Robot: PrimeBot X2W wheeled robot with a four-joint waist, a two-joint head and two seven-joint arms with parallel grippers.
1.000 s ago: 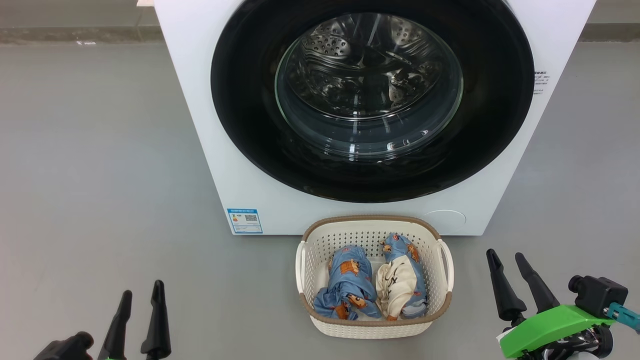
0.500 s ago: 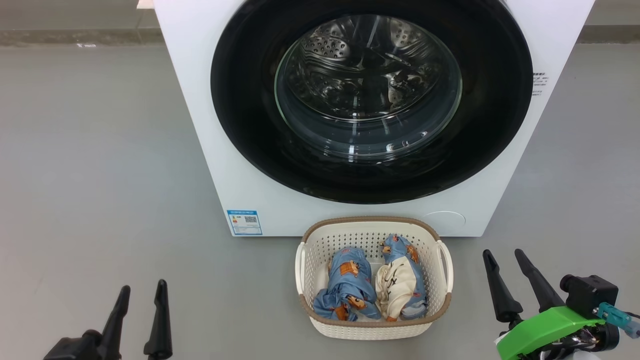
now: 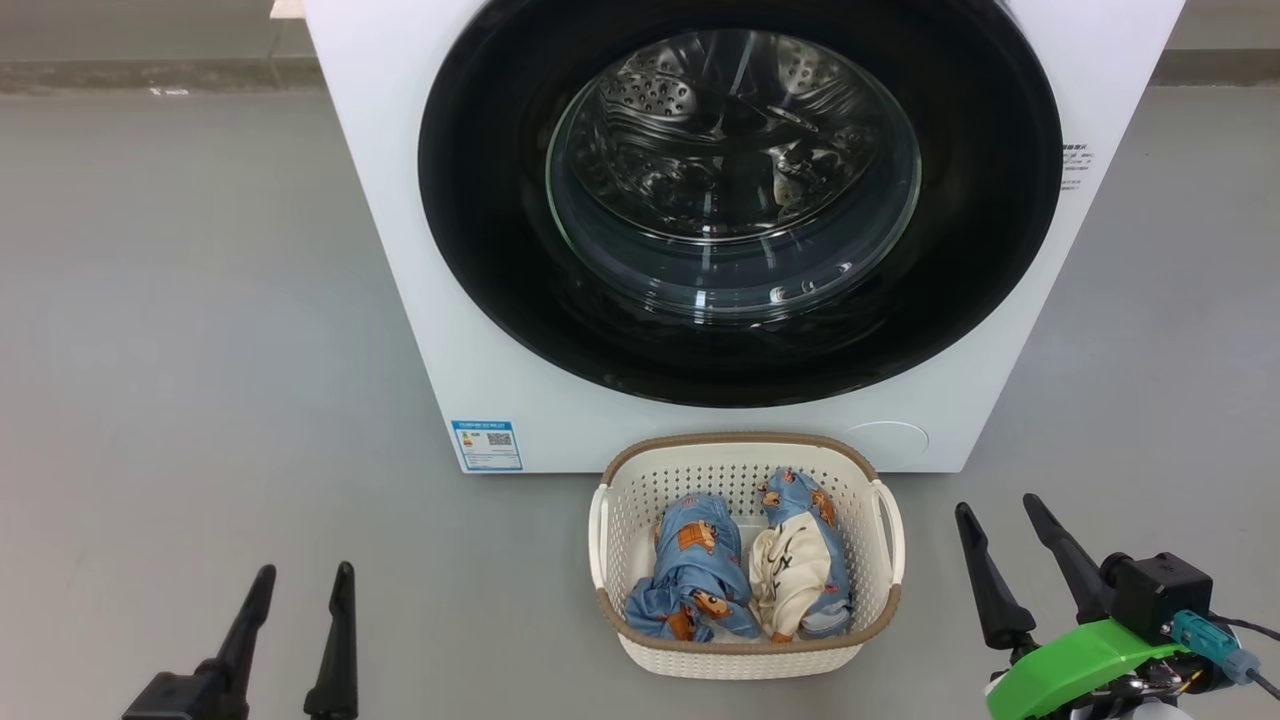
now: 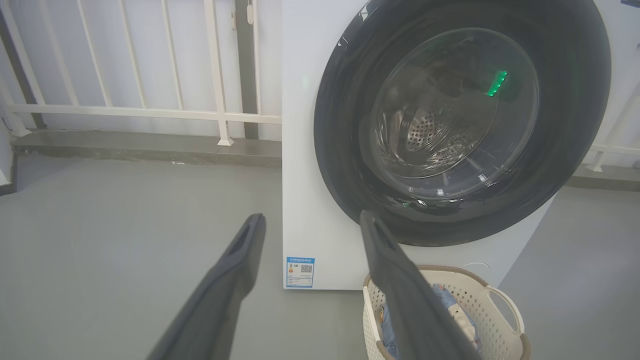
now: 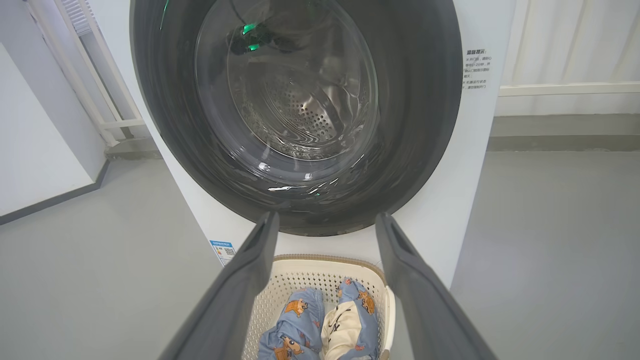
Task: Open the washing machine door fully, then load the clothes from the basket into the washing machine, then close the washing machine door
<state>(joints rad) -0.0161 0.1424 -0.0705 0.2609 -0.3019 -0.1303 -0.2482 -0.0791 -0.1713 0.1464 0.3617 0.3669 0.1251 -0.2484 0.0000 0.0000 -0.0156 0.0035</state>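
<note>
Dark-fingered, the left tool (image 3: 305, 572) and right tool (image 3: 996, 505) are held with fingers apart and empty over the grey floor (image 3: 200, 350). Between them, the clothes (image 3: 695, 575) are seen lying in the basket (image 3: 745, 440), just before the washing machine (image 3: 560, 430), whose door (image 3: 480, 200) is shut.

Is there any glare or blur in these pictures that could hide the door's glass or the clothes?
Head view: soft even light, white streaks of glare on the washing machine door, clothes sharp. Left wrist view: green light reflected in the glass, railing slanted by the wide lens, own fingers soft. Right wrist view: similar green reflections, fingers soft.
</note>
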